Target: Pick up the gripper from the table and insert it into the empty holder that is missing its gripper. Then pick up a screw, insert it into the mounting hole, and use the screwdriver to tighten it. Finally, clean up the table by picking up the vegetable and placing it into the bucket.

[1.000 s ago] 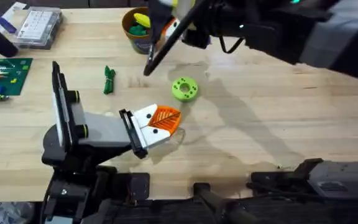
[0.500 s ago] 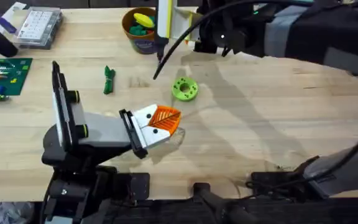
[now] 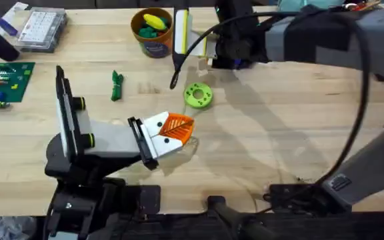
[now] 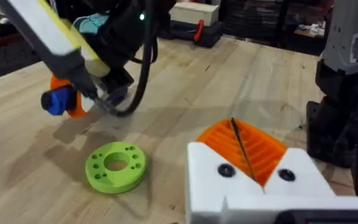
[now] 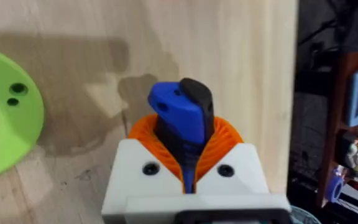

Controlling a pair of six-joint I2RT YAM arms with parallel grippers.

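- In the right wrist view the right gripper, white with orange ribbed pads, is closed on the blue screwdriver; the overhead view shows this hold less clearly, near the far edge of the wooden table.
- In the left wrist view the left gripper has its orange pads pressed together with nothing between them.
- From above, the pale grey left arm on its black base lies at the near left, and the orange-tipped white fingers sit just at its black bracket end.
- The small dark green knobbly vegetable lies on the table, apart from the round orange bucket, which already holds yellow and green toys.
- A flat lime-green ring with small holes lies between the screwdriver and the left gripper.
- A clear plastic parts box and a green circuit board stay at the far left.
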